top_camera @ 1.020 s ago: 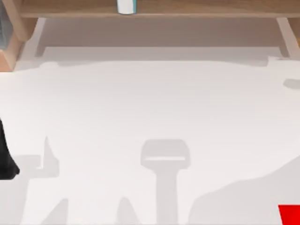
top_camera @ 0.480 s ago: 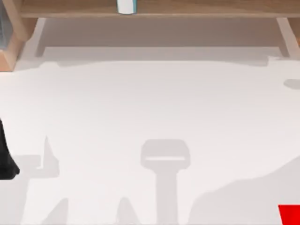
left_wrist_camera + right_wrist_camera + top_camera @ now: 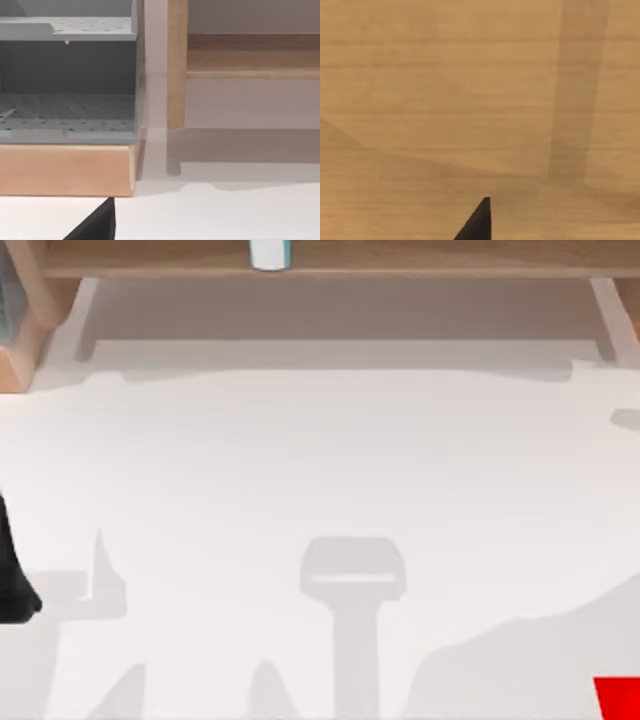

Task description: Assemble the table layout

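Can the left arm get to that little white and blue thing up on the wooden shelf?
Probably yes. The left arm sits at the table's left edge, and nothing stands between it and the container on the shelf.

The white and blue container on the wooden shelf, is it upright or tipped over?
Cannot tell. In the top view the container is cut off at the frame's edge, where it sits on the wooden shelf.

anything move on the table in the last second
Almost nothing: a faint grey shadow patch at the right edge of the broad matte white table shifted slightly. The light wooden shelf frame, small white cylinder and red shape stayed put.
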Available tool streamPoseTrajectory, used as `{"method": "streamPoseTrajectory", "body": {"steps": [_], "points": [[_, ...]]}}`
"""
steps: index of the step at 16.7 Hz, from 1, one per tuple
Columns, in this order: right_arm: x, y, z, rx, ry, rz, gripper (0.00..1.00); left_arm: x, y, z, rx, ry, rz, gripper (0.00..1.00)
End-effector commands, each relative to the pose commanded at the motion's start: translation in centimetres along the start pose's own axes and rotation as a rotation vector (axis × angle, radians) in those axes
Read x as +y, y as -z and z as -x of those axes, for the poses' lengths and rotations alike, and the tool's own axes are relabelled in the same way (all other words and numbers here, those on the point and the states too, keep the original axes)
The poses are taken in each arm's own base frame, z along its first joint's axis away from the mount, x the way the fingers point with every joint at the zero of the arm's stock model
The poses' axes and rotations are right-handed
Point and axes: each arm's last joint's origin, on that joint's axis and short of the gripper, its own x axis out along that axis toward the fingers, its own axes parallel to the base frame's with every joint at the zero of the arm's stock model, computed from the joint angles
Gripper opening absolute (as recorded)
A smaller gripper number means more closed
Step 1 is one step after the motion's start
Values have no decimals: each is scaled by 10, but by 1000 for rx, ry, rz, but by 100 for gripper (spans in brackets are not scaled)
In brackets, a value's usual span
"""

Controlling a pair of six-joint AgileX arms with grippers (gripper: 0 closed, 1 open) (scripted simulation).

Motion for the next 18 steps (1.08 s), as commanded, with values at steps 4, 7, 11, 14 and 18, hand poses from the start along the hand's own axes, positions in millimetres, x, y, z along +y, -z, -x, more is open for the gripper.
{"method": "streamPoseTrajectory", "body": {"steps": [4,7,11,14,18], "points": [[0,0,0,0,0,0,100,0,0,0,0,0,0,100],[0,0,0,0,0,0,100,0,0,0,0,0,0,100],[12,2,7,10,-50,-26,100,0,0,0,0,0,0,100],[-11,-11,14,-8,-58,-88,100,0,0,0,0,0,0,100],[-72,-41,45,-30,-55,-254,100,0,0,0,0,0,0,100]]}}
